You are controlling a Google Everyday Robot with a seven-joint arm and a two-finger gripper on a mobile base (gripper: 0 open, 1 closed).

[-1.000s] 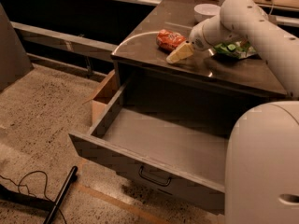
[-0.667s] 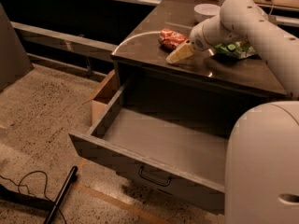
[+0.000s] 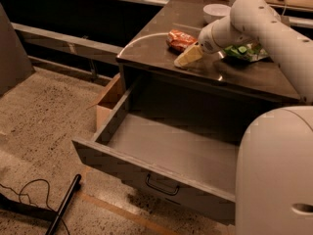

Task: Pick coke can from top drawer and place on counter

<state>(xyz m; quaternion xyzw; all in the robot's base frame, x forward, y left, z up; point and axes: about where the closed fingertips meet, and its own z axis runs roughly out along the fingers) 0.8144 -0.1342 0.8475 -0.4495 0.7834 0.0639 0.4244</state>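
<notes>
The coke can (image 3: 179, 39) lies on its side on the counter (image 3: 161, 48), near the counter's front left part; it is red with white markings. My gripper (image 3: 187, 58) is on the counter just in front and to the right of the can, its yellowish tip pointing down-left close beside the can. The white arm (image 3: 264, 23) reaches in from the right. The top drawer (image 3: 146, 165) is pulled wide open below the counter, and the part of its inside that shows holds nothing. Its dark handle (image 3: 161, 185) is on the front panel.
A white bowl (image 3: 215, 11) stands at the back of the counter and a green snack bag (image 3: 247, 50) lies to the right of my gripper. A cardboard box (image 3: 108, 99) sits on the floor left of the drawer. A black pole and cable (image 3: 63, 204) lie on the floor. My white body (image 3: 274, 175) fills the lower right.
</notes>
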